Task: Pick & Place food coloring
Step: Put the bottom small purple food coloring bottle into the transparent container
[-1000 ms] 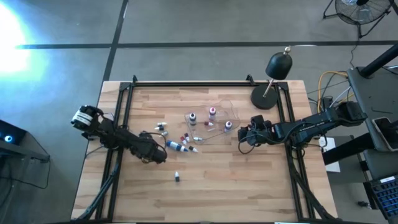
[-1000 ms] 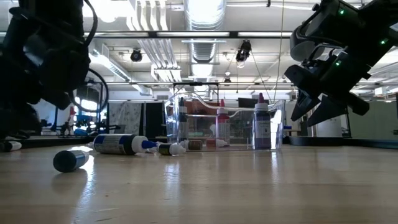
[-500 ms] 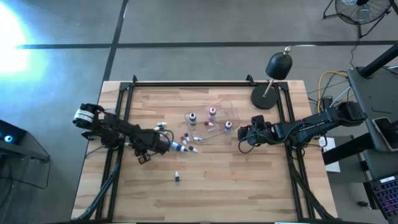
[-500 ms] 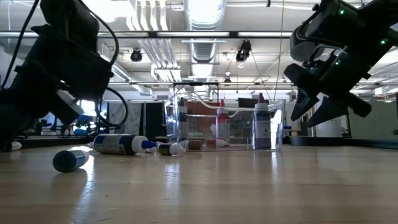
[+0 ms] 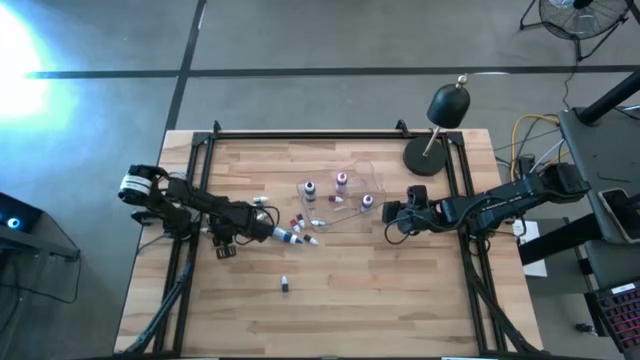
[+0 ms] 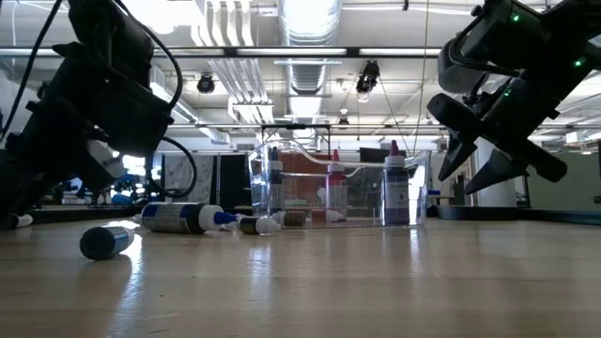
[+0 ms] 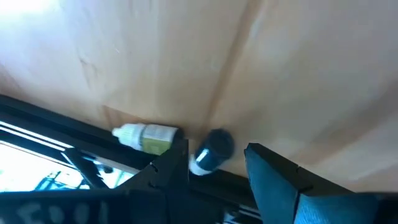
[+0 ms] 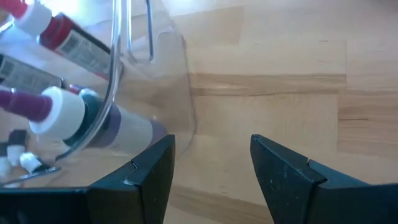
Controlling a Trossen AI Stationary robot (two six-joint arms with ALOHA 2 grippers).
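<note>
Several tiny food coloring bottles lie on the wooden table left of a clear tray (image 5: 345, 200). Three more stand upright in the tray (image 5: 342, 180). My left gripper (image 5: 260, 216) is open and slants down over two lying bottles. A dark-capped bottle (image 7: 211, 149) lies between its fingers (image 7: 217, 147). A whitish bottle (image 7: 146, 137) lies just outside one finger. My right gripper (image 5: 390, 215) hangs open above the table just right of the tray's wall (image 8: 186, 93), with nothing between its fingers (image 8: 211, 142). My left gripper comes slanting down from the table's left, its fingers on either side of the dark-capped bottle, which lies on its side on the table. The bottle's pale end (image 7: 199, 163) sits right beside one finger (image 7: 177, 162). I cannot tell whether they touch.
A black dome-headed lamp (image 5: 440, 125) stands at the far right corner. More bottles lie near the table's middle (image 5: 290, 236), and one lone bottle (image 5: 286, 285) lies nearer the front. A black frame rail (image 5: 200, 190) runs along the table's left side.
My left gripper has swung toward the table's far edge, over to the two bottles left of the tray, and its wrist has rolled. My right gripper has stayed in place and rolled a little. No bottle has moved.
</note>
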